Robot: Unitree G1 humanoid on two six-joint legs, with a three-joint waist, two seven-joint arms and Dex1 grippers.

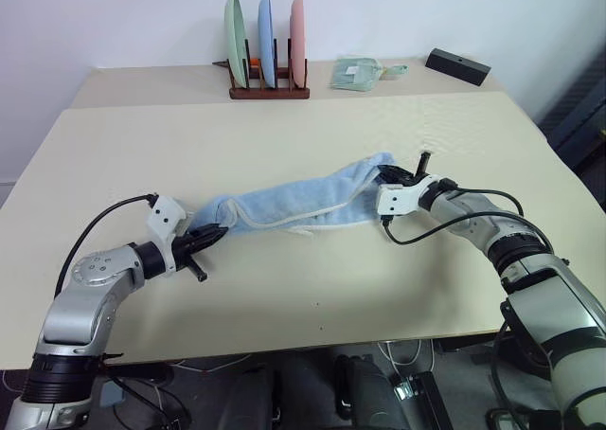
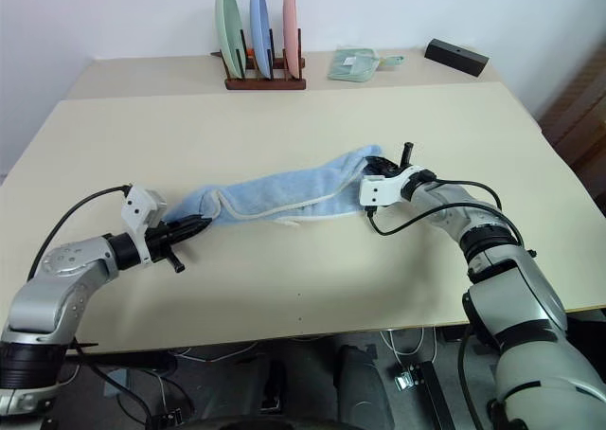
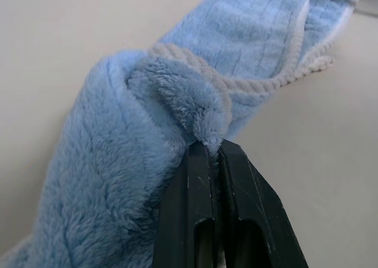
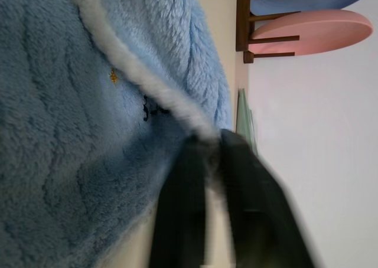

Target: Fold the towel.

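The light blue towel (image 1: 294, 201) with its white border lies bunched into a long band across the middle of the cream table (image 1: 284, 288), stretched between my two grippers. My left gripper (image 1: 214, 233) is shut on the towel's left end; in the left wrist view its black fingers (image 3: 204, 185) pinch a fold of terry (image 3: 177, 97). My right gripper (image 1: 393, 175) is shut on the towel's right end, its fingers (image 4: 195, 185) clamped over the white edge (image 4: 147, 85) near a small dark embroidered mark (image 4: 147, 110).
A wooden rack (image 1: 269, 91) holding green, blue and pink plates stands at the back of the table. Right of it lie a small pale green dustpan and a black box (image 1: 457, 65). The table's front edge runs near my arms.
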